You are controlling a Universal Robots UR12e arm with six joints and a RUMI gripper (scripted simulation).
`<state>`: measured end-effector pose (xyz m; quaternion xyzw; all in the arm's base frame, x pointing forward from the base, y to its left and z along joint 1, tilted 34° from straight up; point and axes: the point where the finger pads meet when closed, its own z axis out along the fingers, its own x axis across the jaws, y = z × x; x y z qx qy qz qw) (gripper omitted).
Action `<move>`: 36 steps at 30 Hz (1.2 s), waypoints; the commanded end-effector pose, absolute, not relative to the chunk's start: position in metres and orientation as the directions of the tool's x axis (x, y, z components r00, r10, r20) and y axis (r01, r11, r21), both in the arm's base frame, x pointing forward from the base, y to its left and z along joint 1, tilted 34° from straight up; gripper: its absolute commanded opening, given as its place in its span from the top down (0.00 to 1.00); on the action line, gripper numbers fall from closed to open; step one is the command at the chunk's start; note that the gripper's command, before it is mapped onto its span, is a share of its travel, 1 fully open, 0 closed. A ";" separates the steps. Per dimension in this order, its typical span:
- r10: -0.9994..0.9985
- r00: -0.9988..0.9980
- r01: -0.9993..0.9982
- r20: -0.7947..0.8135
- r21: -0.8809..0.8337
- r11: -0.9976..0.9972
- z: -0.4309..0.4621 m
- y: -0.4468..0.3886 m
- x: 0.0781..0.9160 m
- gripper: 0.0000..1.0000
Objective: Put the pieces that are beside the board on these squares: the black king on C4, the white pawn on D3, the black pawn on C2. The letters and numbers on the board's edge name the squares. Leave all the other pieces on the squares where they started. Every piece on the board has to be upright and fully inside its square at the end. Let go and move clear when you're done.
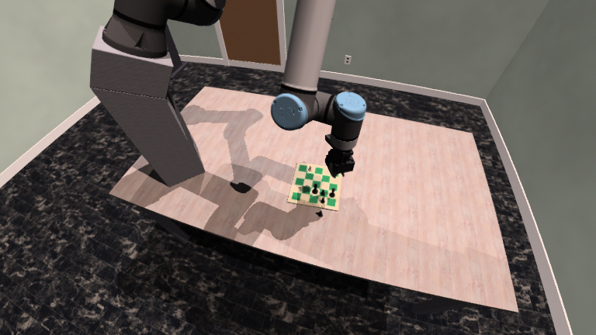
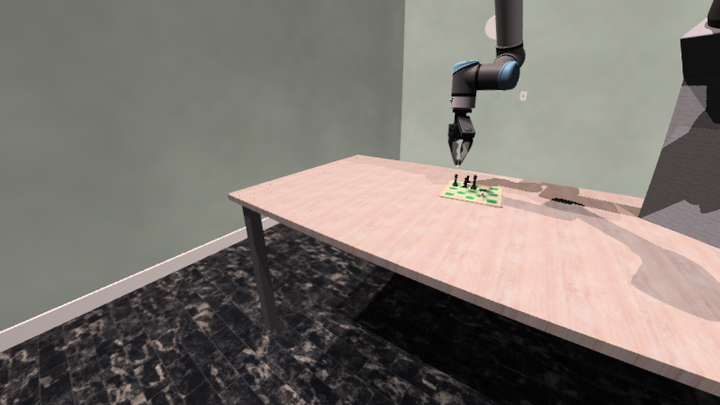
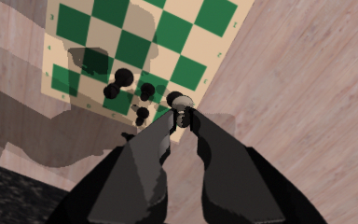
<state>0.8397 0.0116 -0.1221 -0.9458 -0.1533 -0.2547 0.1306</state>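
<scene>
Pale wood table [image 1: 417, 182] [image 2: 345, 209] [image 3: 289, 140] carries the board [image 1: 289, 199] [image 2: 442, 197] [image 3: 46, 84]. In the top view, you have the black king [image 1: 315, 189] [image 2: 474, 183] [image 3: 124, 77] upright and the black pawn [image 1: 320, 213] [image 3: 127, 135] beside the board. In the exterior view, your hand [image 1: 342, 174] [image 2: 457, 162] [image 3: 183, 110] hangs above the board, clenched on the white pawn [image 2: 457, 166] [image 3: 183, 102]. In the wrist view, the king appears on C4; D3 and C2 remain outstanding. The white pawn's long axis appears near vertical, broad base down, head between the fingertips.
</scene>
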 end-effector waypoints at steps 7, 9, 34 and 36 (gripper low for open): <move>0.524 0.647 0.617 0.554 0.023 -0.786 -0.155 0.028 0.746 1.00; 0.539 0.635 0.630 0.553 0.034 -0.776 -0.157 0.029 0.741 1.00; 0.544 0.631 0.634 0.553 0.037 -0.772 -0.165 0.032 0.744 1.00; 0.544 0.631 0.634 0.553 0.037 -0.772 -0.170 0.034 0.746 1.00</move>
